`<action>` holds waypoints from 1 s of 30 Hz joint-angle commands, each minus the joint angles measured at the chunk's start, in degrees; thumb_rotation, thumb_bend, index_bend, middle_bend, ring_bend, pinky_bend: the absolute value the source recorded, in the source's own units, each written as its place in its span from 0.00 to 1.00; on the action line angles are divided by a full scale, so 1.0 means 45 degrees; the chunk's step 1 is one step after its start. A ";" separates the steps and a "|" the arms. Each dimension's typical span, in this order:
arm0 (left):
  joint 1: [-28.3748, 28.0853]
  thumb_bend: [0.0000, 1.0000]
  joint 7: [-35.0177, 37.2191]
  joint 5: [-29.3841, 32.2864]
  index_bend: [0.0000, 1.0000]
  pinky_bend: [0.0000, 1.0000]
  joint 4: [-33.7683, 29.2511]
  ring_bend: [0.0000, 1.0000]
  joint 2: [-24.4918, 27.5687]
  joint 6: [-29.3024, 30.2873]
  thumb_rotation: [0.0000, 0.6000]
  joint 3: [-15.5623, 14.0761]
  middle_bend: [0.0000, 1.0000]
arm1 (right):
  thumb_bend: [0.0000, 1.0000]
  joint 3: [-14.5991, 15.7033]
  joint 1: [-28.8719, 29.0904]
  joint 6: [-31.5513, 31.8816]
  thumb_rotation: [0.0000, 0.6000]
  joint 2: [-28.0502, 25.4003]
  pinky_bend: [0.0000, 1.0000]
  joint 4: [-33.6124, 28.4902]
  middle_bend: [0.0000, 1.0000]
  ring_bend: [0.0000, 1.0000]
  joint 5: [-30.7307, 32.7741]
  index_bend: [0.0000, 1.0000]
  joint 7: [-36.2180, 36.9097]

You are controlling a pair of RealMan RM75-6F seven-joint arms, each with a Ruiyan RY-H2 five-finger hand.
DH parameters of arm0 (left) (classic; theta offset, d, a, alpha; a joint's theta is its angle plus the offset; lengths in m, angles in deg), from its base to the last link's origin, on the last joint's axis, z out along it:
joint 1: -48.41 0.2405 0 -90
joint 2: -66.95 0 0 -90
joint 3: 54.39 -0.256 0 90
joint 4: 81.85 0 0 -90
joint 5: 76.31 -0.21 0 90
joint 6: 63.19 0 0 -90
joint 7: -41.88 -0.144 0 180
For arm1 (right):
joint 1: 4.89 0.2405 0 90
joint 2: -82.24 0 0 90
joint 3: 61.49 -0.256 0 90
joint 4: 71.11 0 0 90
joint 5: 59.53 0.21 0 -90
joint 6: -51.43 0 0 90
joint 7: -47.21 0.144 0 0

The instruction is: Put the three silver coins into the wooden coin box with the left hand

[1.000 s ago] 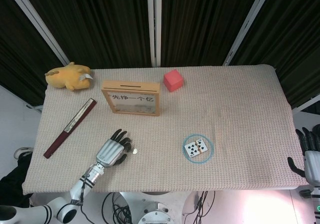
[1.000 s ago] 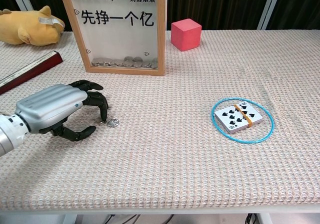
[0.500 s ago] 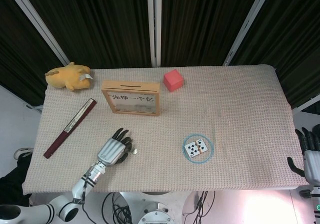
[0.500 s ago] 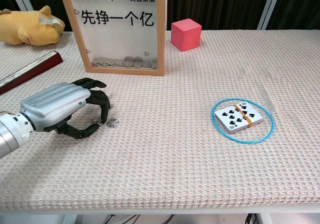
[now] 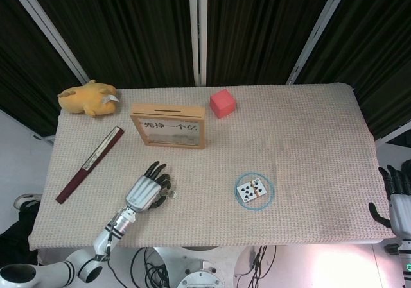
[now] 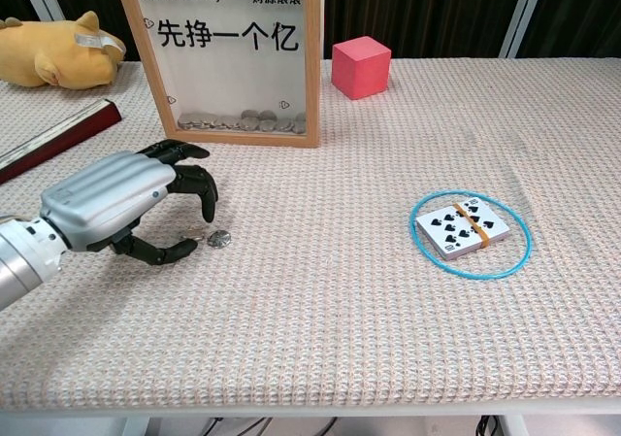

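Observation:
The wooden coin box (image 5: pixel 168 126) (image 6: pixel 231 57) stands upright at the back, with a glass front and several silver coins on its floor. One silver coin (image 6: pixel 220 237) (image 5: pixel 171 195) lies flat on the woven mat in front of it. My left hand (image 6: pixel 126 208) (image 5: pixel 146 192) arches just left of this coin. Its fingertips (image 6: pixel 207 201) are above and beside the coin, the thumb lies low, and a second coin is between them. My right hand (image 5: pixel 397 198) hangs off the table's right edge with its fingers apart, seen only in the head view.
A yellow plush toy (image 5: pixel 88 99) (image 6: pixel 53 50) lies at the back left. A dark red stick (image 5: pixel 90 164) (image 6: pixel 53 137) lies left of the box, and a red cube (image 5: pixel 222 102) (image 6: pixel 361 67) sits to its right. Banded playing cards in a blue ring (image 5: pixel 254 190) (image 6: pixel 464 227) lie at centre right.
My left hand has crept a little forward and right, its fingers lifting and arching closer over the coin. The coin has stayed in place, and the right hand is unmoved.

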 commanded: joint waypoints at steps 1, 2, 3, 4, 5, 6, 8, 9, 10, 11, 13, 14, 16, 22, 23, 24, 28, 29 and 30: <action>0.0020 0.25 -0.0043 -0.0113 0.44 0.04 0.0229 0.06 -0.0131 0.0199 1.00 -0.0008 0.29 | 0.29 0.0001 0.0014 -0.0028 1.00 -0.0006 0.00 -0.0020 0.00 0.00 0.0005 0.00 -0.0019; 0.0026 0.25 -0.0050 -0.0166 0.44 0.04 0.0350 0.06 -0.0195 0.0292 1.00 -0.0016 0.29 | 0.29 0.0003 0.0025 -0.0057 1.00 -0.0013 0.00 -0.0036 0.00 0.00 0.0014 0.00 -0.0035; 0.0033 0.26 -0.0050 -0.0194 0.44 0.04 0.0442 0.06 -0.0244 0.0349 1.00 -0.0019 0.29 | 0.29 0.0007 0.0033 -0.0080 1.00 -0.0023 0.00 -0.0054 0.00 0.00 0.0021 0.00 -0.0051; 0.0038 0.26 -0.0050 -0.0211 0.44 0.04 0.0533 0.06 -0.0292 0.0397 1.00 -0.0015 0.29 | 0.29 0.0012 0.0040 -0.0105 1.00 -0.0034 0.00 -0.0071 0.00 0.00 0.0028 0.00 -0.0065; 0.0045 0.26 -0.0051 -0.0211 0.45 0.04 0.0647 0.06 -0.0349 0.0433 1.00 -0.0006 0.30 | 0.29 0.0022 0.0046 -0.0134 1.00 -0.0050 0.00 -0.0095 0.00 0.00 0.0033 0.00 -0.0084; 0.0050 0.27 -0.0047 -0.0203 0.46 0.04 0.0712 0.06 -0.0381 0.0444 1.00 0.0001 0.30 | 0.29 0.0024 0.0051 -0.0150 1.00 -0.0061 0.00 -0.0111 0.00 0.00 0.0041 0.00 -0.0095; 0.0053 0.28 0.0007 -0.0176 0.46 0.04 0.0803 0.07 -0.0421 0.0441 1.00 0.0012 0.30 | 0.29 0.0018 0.0056 -0.0175 1.00 -0.0089 0.00 -0.0154 0.00 0.00 0.0072 0.00 -0.0104; 0.0052 0.28 0.0025 -0.0172 0.47 0.04 0.0830 0.07 -0.0432 0.0451 1.00 0.0020 0.30 | 0.29 0.0018 0.0057 -0.0193 1.00 -0.0100 0.00 -0.0168 0.00 0.00 0.0092 0.00 -0.0108; 0.0052 0.29 0.0031 -0.0168 0.47 0.04 0.0854 0.07 -0.0438 0.0461 1.00 0.0025 0.30 | 0.29 0.0015 0.0062 -0.0212 1.00 -0.0107 0.00 -0.0177 0.00 0.00 0.0111 0.00 -0.0114; 0.0050 0.30 0.0027 -0.0156 0.48 0.04 0.0867 0.07 -0.0441 0.0461 1.00 0.0034 0.30 | 0.29 0.0019 0.0069 -0.0242 1.00 -0.0117 0.00 -0.0194 0.00 0.00 0.0129 0.00 -0.0128; 0.0053 0.31 0.0048 -0.0132 0.50 0.05 0.0840 0.07 -0.0431 0.0437 1.00 0.0033 0.30 | 0.30 0.0032 0.0083 -0.0299 1.00 -0.0133 0.00 -0.0223 0.00 0.00 0.0151 0.00 -0.0148; 0.0052 0.32 0.0056 -0.0112 0.50 0.05 0.0816 0.07 -0.0414 0.0417 1.00 0.0036 0.30 | 0.30 0.0042 0.0094 -0.0335 1.00 -0.0144 0.00 -0.0251 0.00 0.00 0.0156 0.00 -0.0162; 0.0052 0.33 0.0045 -0.0075 0.51 0.05 0.0768 0.07 -0.0381 0.0383 1.00 0.0047 0.30 | 0.30 0.0051 0.0108 -0.0370 1.00 -0.0150 0.00 -0.0279 0.00 0.00 0.0164 0.00 -0.0186; 0.0064 0.35 0.0097 0.0075 0.51 0.06 0.0464 0.07 -0.0209 0.0244 1.00 0.0083 0.30 | 0.30 0.0061 0.0128 -0.0421 1.00 -0.0157 0.00 -0.0336 0.00 0.00 0.0191 0.00 -0.0218; 0.0067 0.35 0.0083 0.0086 0.51 0.06 0.0432 0.07 -0.0197 0.0242 1.00 0.0088 0.30 | 0.30 0.0063 0.0132 -0.0440 1.00 -0.0163 0.00 -0.0345 0.00 0.00 0.0205 0.00 -0.0219; 0.0071 0.35 0.0085 0.0096 0.52 0.06 0.0410 0.07 -0.0191 0.0238 1.00 0.0088 0.30 | 0.30 0.0066 0.0134 -0.0455 1.00 -0.0163 0.00 -0.0344 0.00 0.00 0.0218 0.00 -0.0224; 0.0061 0.37 0.0156 0.0098 0.53 0.05 0.0364 0.07 -0.0172 0.0235 1.00 0.0091 0.31 | 0.30 0.0085 0.0130 -0.0492 1.00 -0.0163 0.00 -0.0358 0.00 0.00 0.0251 0.00 -0.0223; 0.0056 0.38 0.0174 0.0096 0.54 0.05 0.0380 0.07 -0.0182 0.0245 1.00 0.0098 0.31 | 0.30 0.0087 0.0125 -0.0492 1.00 -0.0164 0.00 -0.0359 0.00 0.00 0.0258 0.00 -0.0211; 0.0054 0.39 0.0185 0.0098 0.54 0.05 0.0389 0.07 -0.0187 0.0242 1.00 0.0099 0.31 | 0.30 0.0087 0.0120 -0.0488 1.00 -0.0166 0.00 -0.0357 0.00 0.00 0.0263 0.00 -0.0198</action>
